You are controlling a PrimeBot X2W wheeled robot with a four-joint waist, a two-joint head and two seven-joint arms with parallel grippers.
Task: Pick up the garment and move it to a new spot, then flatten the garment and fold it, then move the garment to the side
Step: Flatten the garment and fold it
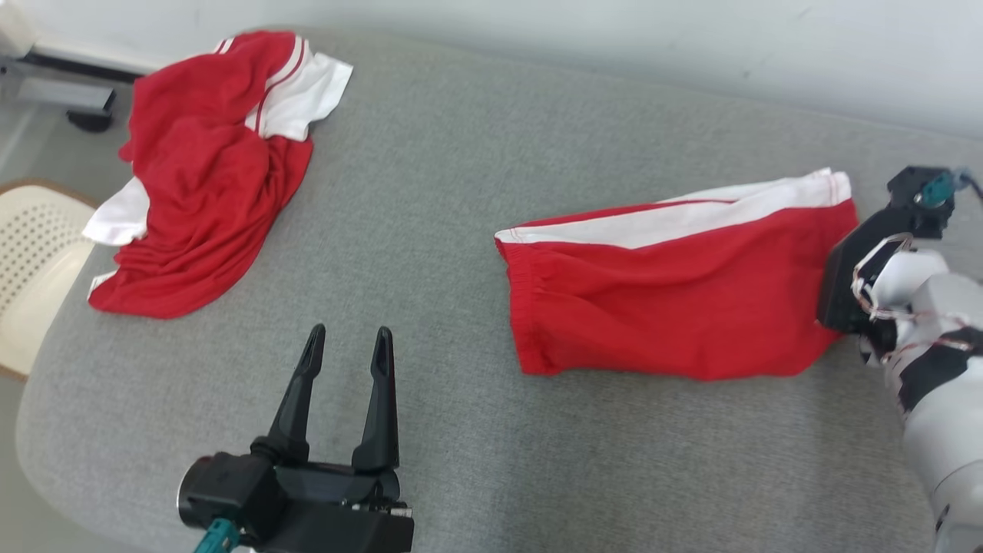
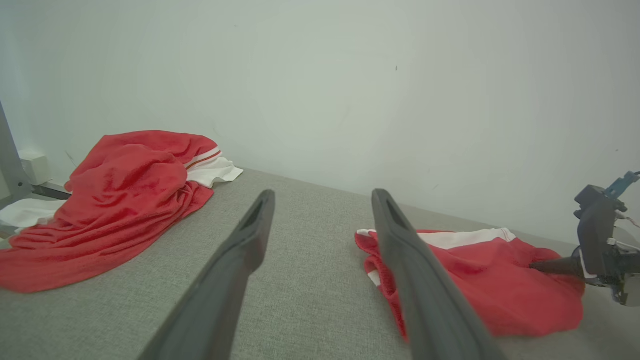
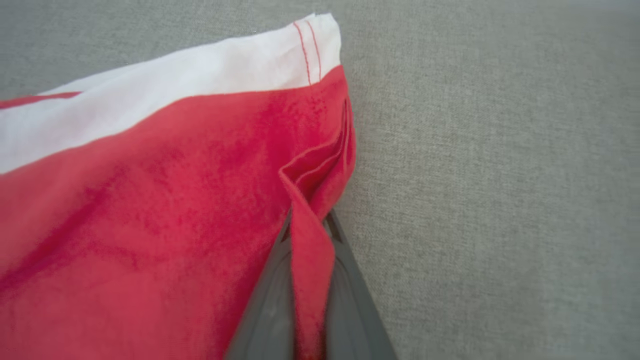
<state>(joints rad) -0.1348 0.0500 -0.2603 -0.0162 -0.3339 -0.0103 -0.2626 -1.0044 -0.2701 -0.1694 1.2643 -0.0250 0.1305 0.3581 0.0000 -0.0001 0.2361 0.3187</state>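
Head view: closest in, the left gripper (image 1: 345,346) hangs over the grey table (image 1: 461,476). Its two fingers are spread wide with nothing between them, maybe waiting its turn. Further back on the right lie the red shorts (image 1: 676,307), flat and folded. The right gripper (image 3: 310,225) pinches a little fold at their right edge, I think so it can pull them to the side. Far off at the left corner sits a crumpled red shirt (image 1: 207,169), well apart.
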